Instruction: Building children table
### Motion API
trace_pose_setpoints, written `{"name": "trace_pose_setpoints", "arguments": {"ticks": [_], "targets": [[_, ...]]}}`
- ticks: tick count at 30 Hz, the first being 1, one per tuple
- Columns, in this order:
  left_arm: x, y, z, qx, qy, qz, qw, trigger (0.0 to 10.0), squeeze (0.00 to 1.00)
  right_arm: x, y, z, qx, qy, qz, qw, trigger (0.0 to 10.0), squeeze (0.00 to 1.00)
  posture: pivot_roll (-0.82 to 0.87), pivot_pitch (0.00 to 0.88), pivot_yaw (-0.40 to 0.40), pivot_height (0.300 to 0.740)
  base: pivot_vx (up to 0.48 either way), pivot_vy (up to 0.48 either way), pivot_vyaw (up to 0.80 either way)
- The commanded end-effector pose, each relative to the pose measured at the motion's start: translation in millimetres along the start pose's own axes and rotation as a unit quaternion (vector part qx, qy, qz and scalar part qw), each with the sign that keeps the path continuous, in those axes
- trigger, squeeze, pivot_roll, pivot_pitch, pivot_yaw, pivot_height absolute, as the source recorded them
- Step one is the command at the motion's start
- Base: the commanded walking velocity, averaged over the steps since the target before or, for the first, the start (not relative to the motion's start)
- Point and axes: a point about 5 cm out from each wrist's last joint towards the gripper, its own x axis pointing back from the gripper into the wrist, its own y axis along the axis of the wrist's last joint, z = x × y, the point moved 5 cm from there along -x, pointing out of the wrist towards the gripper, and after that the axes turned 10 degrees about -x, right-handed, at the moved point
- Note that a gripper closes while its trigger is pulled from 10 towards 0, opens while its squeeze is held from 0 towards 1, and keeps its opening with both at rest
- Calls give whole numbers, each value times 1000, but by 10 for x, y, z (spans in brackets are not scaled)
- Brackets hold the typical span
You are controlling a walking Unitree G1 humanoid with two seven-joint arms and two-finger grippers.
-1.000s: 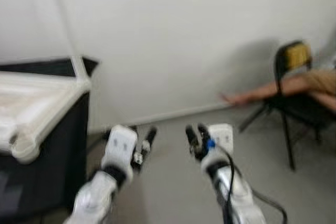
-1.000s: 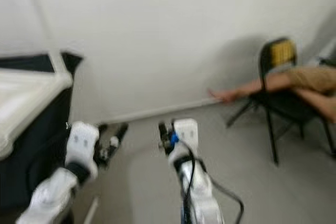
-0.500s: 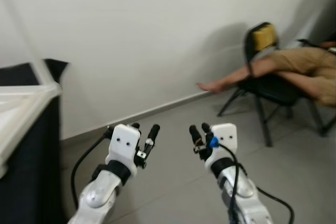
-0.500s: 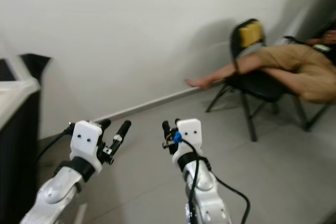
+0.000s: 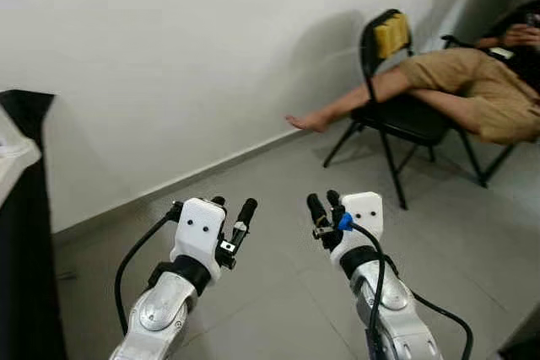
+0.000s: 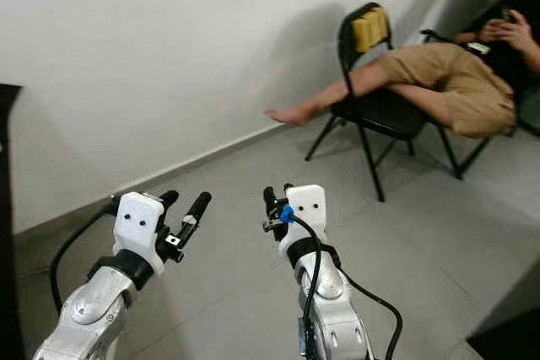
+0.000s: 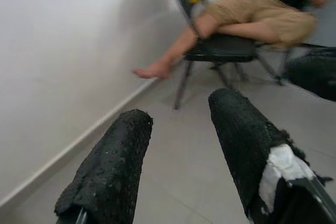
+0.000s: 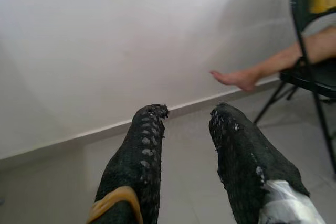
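two empty claws over the grey floor [image 5: 278, 292]
left claw [image 5: 232, 211] and right claw [image 5: 321, 204] are both a little open, holding nothing. the desk [image 5: 17, 233] sits at the far left. a person [image 5: 447, 82] sits on a chair [image 5: 396, 115].

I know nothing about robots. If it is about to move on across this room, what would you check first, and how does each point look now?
1. Left gripper free of load: ok, jaws apart, nothing between them.
2. Right gripper free of load: ok, also open and holding nothing.
3. Grey floor just ahead walkable: ok.
4. Person at a distance: ok, seated on black chairs to the right, one bare foot stretched toward the wall.
5. Table parts within reach: cannot tell.
6. Right arm's cable loose: ok.
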Motion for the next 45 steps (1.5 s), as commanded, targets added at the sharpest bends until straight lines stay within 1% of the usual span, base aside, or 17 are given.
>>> {"name": "trace_pose_setpoints", "arguments": {"ticks": [1, 5, 13, 15, 32, 34, 36, 37, 40, 42, 43, 45], "targets": [[35, -113, -9, 11, 4, 22, 1000, 10000, 0, -3, -47, 20, 3, 2, 11, 1000, 10000, 0, 52, 42, -21, 740, 0, 0, 0], [42, -142, -6, 20, 9, 28, 999, 10000, 0, -4, -58, 21, 3, 4, 15, 1000, 10000, 0, 51, 43, -27, 740, 0, 0, 0], [43, -124, 8, 15, 9, 23, 1000, 10000, 0, -2, -61, 13, 5, 4, 16, 1000, 10000, 0, 49, 46, -29, 740, 0, 374, 0], [39, -98, 21, 9, 10, 19, 1000, 10000, 0, -2, -67, 14, 5, 4, 17, 1000, 10000, 0, 51, 47, -27, 740, 0, 0, 0], [43, -72, 36, -1, 9, 15, 1000, 10000, 0, 16, -70, 37, 1, 5, 14, 1000, 10000, 0, 55, 35, -17, 740, 0, 0, 0], [41, -47, 40, -15, 6, 10, 1000, 10000, 0, 20, -65, 42, 0, 6, 13, 1000, 10000, 0, 57, 35, -15, 740, 0, 0, 0], [41, -47, 40, -15, 6, 10, 1000, 10000, 0, 20, -65, 42, 0, 6, 13, 1000, 10000, 0, 57, 35, -15, 740, 0, 0, 0], [41, -38, 54, -22, 6, 8, 1000, 10000, 0, 20, -53, 44, -3, 7, 9, 1000, 10000, 0, 58, 29, -18, 740, 0, 0, 0], [45, -55, 201, -36, 21, 9, 999, 10000, 0, -2, 18, -34, -19, -4, -6, 1000, 10000, 0, 61, 26, -17, 740, 0, 0, 0], [51, -104, 318, -45, 36, 16, 998, 10000, 0, -27, 59, -116, -10, -13, -13, 1000, 10000, 0, 61, 22, -17, 740, 0, 0, 0], [51, -104, 318, -45, 36, 16, 998, 10000, 0, -27, 59, -116, -10, -13, -13, 1000, 10000, 0, 61, 22, -17, 740, 0, 0, 0], [57, -141, 389, -51, 46, 21, 997, 10000, 0, -41, 79, -165, -8, -16, -16, 1000, 10000, 0, 58, 20, -14, 740, 0, 0, 0]]}}
